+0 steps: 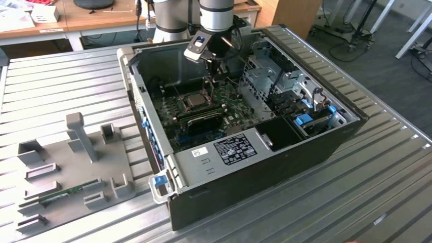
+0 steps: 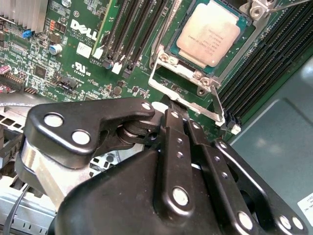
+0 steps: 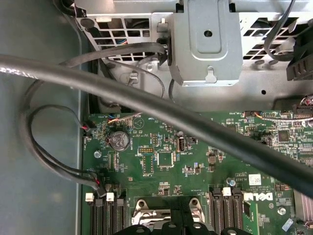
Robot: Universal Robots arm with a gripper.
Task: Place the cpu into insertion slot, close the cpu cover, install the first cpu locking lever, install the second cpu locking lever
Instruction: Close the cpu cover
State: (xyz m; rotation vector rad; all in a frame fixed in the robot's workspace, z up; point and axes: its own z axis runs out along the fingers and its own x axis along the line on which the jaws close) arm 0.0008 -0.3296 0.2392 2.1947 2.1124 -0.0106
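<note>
Working on: shutting the cover; the cpu already sits in its slot.
Pincer: looks closed and empty, tip right at the cover's near edge.
Cover: looks tipped up, not down over the cpu yet.
Next move needs: I think a slow, soft push, so the cover swings down flat.
Far off: the case on the ribbed surface.

In my first wrist view a thick dark grey cable slants across the green circuit board with its round silvery coin battery, a grey sheet-metal bracket beyond it, and long black memory slots beside the black links of my gripper.
</note>
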